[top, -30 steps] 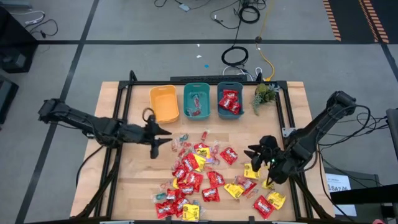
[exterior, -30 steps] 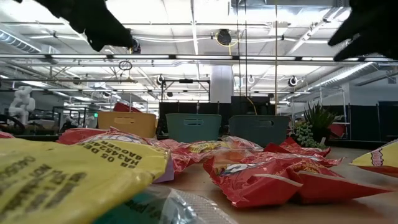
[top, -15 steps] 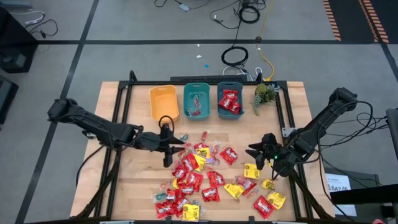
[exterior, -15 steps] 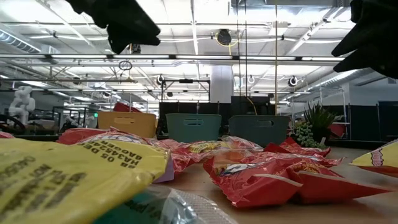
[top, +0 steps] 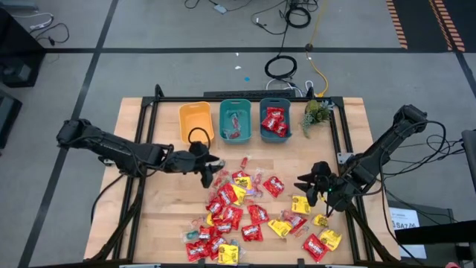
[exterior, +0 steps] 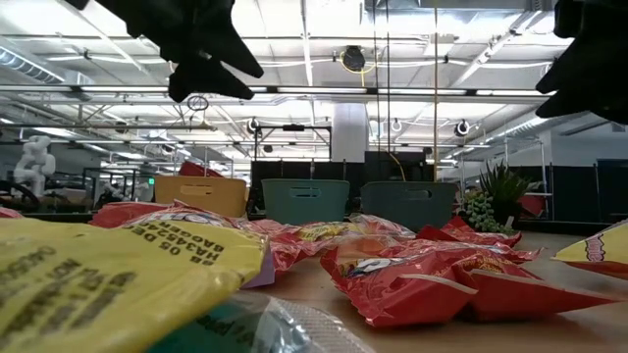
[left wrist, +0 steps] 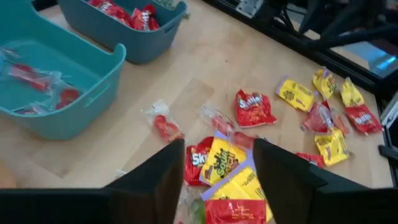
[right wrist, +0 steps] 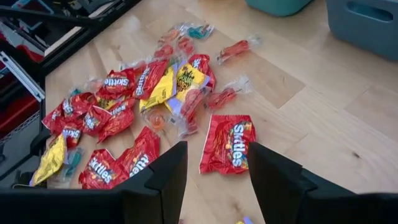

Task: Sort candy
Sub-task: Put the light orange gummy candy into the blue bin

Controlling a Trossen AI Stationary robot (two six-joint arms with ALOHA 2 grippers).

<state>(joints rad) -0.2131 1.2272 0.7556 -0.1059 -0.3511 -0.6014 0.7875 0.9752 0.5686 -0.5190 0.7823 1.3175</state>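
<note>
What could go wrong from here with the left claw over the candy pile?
1. The open left claw hangs over overlapping glossy red packets and yellow packets; it may pinch two kinds together.
2. The small clear-wrapped red sweet lies nearby and could be pushed aside.

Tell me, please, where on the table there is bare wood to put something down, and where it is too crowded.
Bare wood lies left of the yellow bin and candy pile, though the left arm reaches over part of it. A narrow strip lies between the teal bins and the pile. The middle and front are crowded with candy; the left gripper hangs at the pile's edge and the right gripper over packets.
</note>
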